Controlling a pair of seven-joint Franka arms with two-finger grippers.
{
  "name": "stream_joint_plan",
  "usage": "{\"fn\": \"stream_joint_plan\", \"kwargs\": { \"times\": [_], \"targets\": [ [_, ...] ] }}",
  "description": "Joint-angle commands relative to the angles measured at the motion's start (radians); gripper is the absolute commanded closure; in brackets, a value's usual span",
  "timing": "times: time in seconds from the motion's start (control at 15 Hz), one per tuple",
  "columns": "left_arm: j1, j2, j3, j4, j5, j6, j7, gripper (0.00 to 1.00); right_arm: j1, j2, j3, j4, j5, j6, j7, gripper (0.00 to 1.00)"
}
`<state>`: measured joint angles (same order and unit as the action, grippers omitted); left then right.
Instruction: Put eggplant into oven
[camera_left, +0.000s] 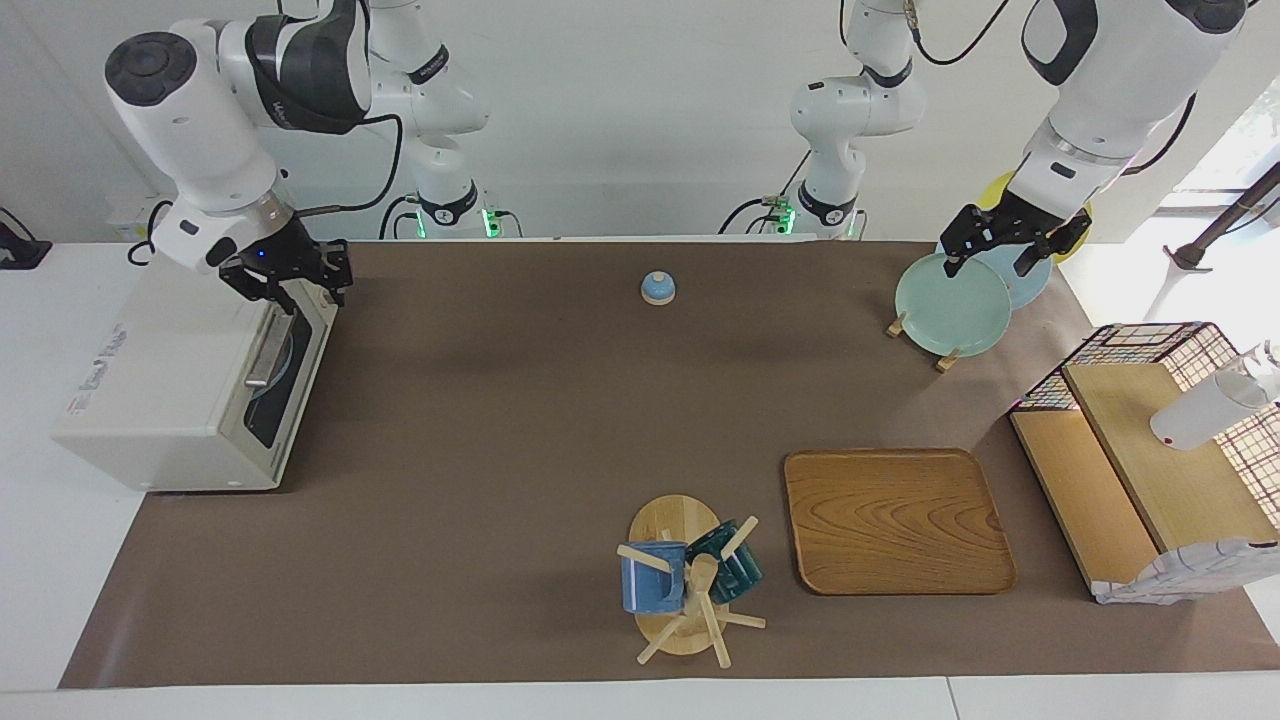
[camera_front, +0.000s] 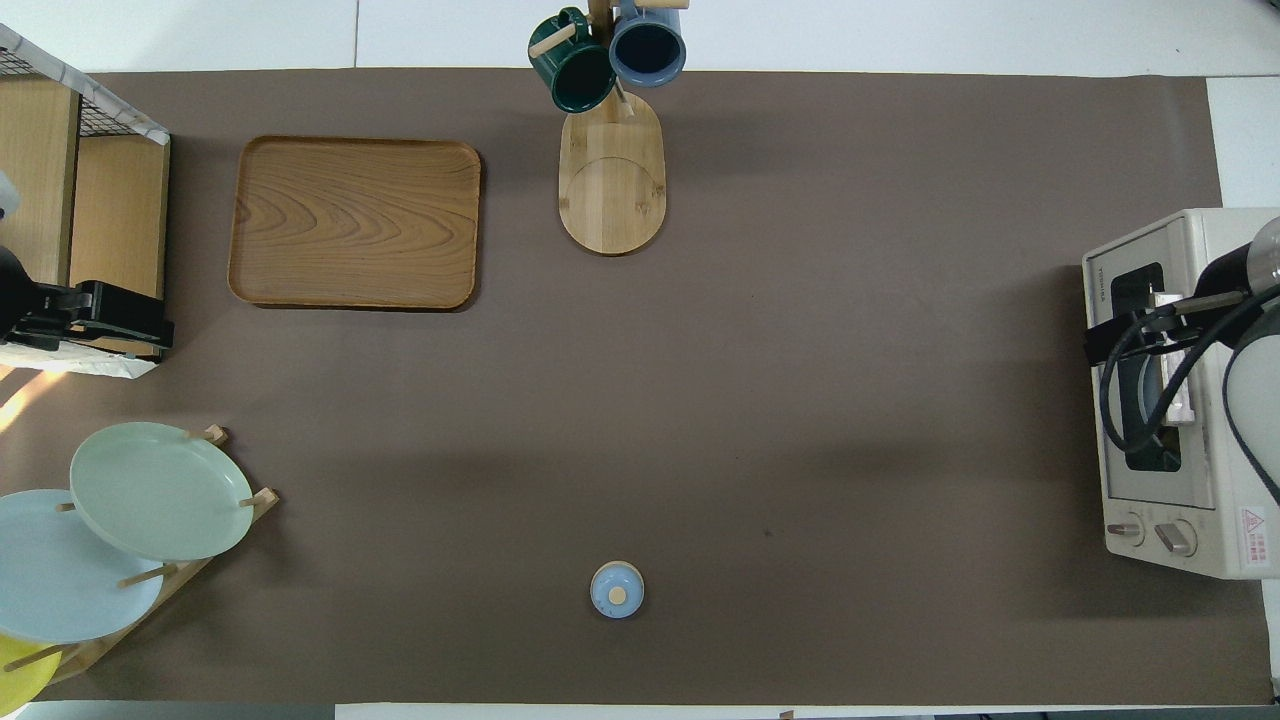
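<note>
A brown-covered tabletop carries an off-white toaster oven at the right arm's end, its door closed. The eggplant cannot be seen. The right end effector hangs over the oven's door handle, fingers spread and empty. The left end effector waits over the plate rack, released.

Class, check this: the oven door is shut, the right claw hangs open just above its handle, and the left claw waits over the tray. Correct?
One mistake. The left claw waits over the plates in their rack, not the tray; the facing view shows it. The oven door is shut, the right claw open above its handle.
</note>
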<state>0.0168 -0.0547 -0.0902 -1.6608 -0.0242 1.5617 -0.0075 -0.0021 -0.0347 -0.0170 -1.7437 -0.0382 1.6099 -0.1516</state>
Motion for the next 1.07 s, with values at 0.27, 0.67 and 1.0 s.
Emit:
{"fn": "stream_joint_plan", "kwargs": {
  "times": [0.27, 0.67, 1.0],
  "targets": [
    [0.011, -0.014, -0.008, -0.019, 0.012, 0.008, 0.009, 0.0, 0.017, 0.067, -0.015, 0.127, 0.043, -0.044, 0.018, 0.0],
    [0.011, -0.016, -0.008, -0.017, 0.012, 0.008, 0.009, 0.0, 0.016, 0.07, -0.037, 0.182, 0.055, -0.083, 0.02, 0.0],
    [0.011, -0.014, -0.008, -0.019, 0.012, 0.008, 0.009, 0.0, 0.017, 0.056, -0.041, 0.165, 0.041, -0.073, 0.021, 0.0]
  ]
}}
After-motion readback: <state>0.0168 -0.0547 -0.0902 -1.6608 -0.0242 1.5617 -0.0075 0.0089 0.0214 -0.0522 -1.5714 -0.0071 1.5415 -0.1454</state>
